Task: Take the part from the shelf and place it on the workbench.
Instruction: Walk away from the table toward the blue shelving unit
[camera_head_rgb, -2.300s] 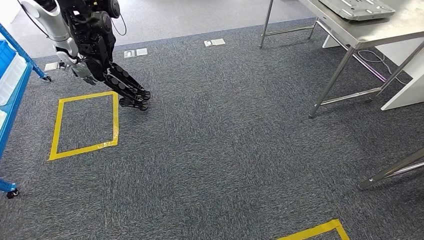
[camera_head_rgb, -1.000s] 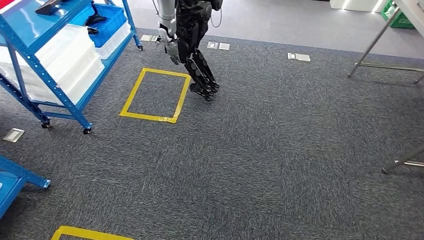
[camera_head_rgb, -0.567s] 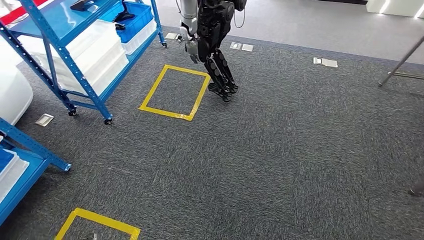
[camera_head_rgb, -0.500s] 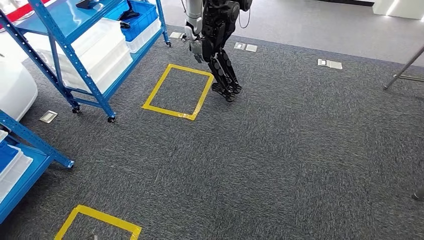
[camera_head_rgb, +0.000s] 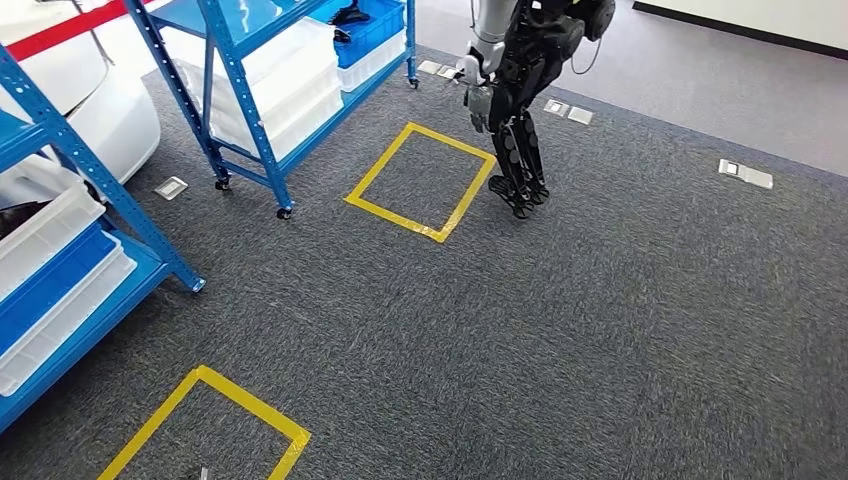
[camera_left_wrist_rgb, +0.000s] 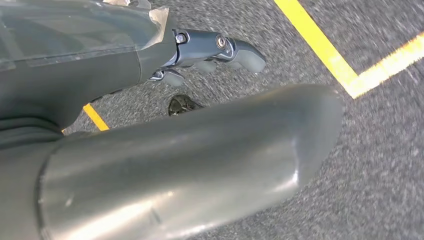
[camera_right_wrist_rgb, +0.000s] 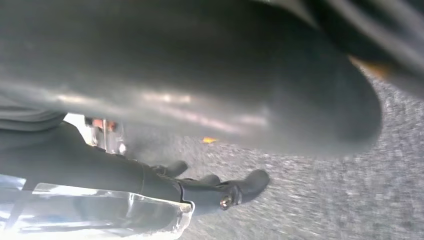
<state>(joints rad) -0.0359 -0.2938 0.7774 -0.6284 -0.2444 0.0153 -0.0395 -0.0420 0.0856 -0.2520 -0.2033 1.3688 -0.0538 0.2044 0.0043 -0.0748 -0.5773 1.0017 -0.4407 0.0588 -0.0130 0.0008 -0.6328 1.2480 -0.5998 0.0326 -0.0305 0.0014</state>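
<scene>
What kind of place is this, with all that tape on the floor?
Probably a robotics lab or a mock factory floor: blue wheeled shelving stacked with plastic bins, yellow tape squares marking spots on grey carpet, and a second humanoid robot standing nearby.

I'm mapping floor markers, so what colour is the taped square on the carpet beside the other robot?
Yellow: the taped square shows best in the head view.

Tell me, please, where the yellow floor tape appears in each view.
Head view: yellow tape squares, one lower left, one upper middle.
Left wrist view: a tape corner, upper right.
Right wrist view: a yellow fleck at centre, too blurred to tell.
Shared landmark: the grey carpet.
</scene>
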